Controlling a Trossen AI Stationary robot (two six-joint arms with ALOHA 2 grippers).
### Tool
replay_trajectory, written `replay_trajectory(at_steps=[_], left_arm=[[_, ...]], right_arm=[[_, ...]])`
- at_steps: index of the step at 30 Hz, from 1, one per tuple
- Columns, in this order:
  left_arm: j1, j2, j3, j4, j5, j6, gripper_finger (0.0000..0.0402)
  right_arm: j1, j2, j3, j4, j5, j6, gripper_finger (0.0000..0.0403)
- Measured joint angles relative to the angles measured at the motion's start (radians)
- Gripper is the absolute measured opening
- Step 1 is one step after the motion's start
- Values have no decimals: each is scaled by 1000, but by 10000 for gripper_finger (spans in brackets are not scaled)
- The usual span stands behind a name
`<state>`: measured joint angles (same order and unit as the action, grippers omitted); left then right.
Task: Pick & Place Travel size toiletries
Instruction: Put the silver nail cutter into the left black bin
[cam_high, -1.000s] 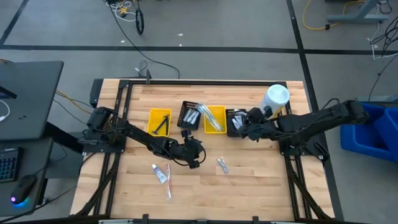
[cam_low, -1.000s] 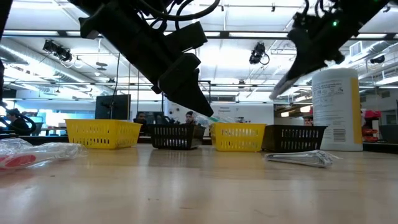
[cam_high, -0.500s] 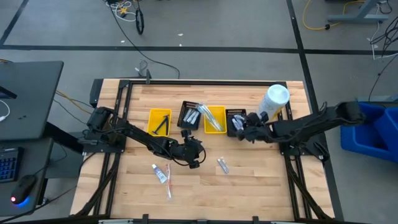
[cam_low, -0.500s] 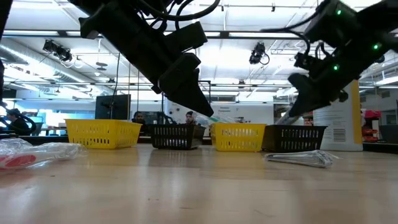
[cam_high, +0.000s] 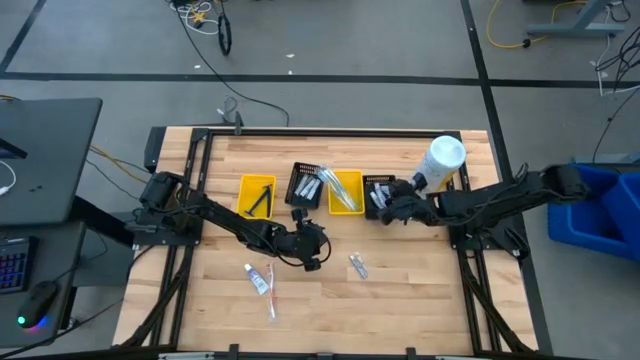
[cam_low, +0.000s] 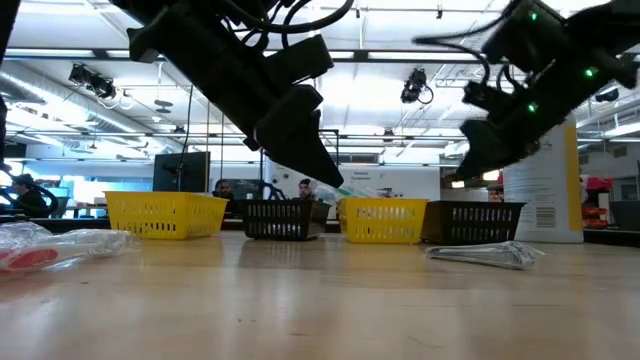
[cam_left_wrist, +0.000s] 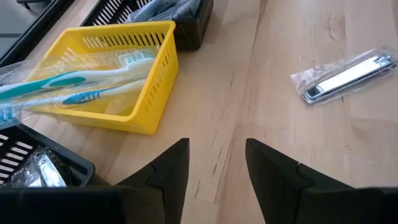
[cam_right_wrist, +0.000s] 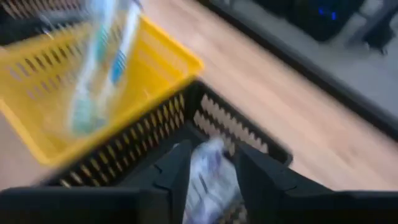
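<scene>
My left gripper (cam_high: 310, 247) hovers open over bare wood in the middle of the table, with nothing between its fingers (cam_left_wrist: 216, 148). A clear packet with a metal clipper (cam_left_wrist: 345, 76) lies flat on the table to its right (cam_high: 357, 265). A small toothpaste tube (cam_high: 258, 278) and a slim packet (cam_high: 270, 302) lie near the table's near edge. My right gripper (cam_high: 385, 206) hangs open over the right black bin (cam_high: 378, 190). White-blue packets (cam_right_wrist: 205, 177) lie in that bin below its fingers. Toothbrushes (cam_left_wrist: 81, 87) rest in the yellow bin (cam_high: 345, 190).
Along the far side stand several small bins: a yellow one (cam_high: 257, 195) with a dark item, a black one (cam_high: 307, 185), then the two named. A big white bottle (cam_high: 445, 160) stands at the far right. Bare wood lies toward the near edge.
My right gripper has moved a little toward the table's left and come down over the right black bin. The left arm and the items on the table have kept still.
</scene>
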<state>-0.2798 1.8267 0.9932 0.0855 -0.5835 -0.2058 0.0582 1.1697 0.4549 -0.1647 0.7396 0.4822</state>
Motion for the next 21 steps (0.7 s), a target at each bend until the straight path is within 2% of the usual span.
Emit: replay_trajectory(at_steps=[4, 9, 11, 21], left_arm=[[0, 0, 1, -8, 24, -7, 167], [0, -62, 73, -170, 68, -25, 167], [0, -97, 101, -274, 83, -24, 167], [-6, -366, 113, -515, 105, -50, 167]], right_arm=[[1, -14, 48, 106, -53, -91, 162], [2, -13, 100, 211, -288, -218, 197], [9, -13, 108, 233, -347, -229, 211], [83, -10, 108, 236, -357, -258, 238]])
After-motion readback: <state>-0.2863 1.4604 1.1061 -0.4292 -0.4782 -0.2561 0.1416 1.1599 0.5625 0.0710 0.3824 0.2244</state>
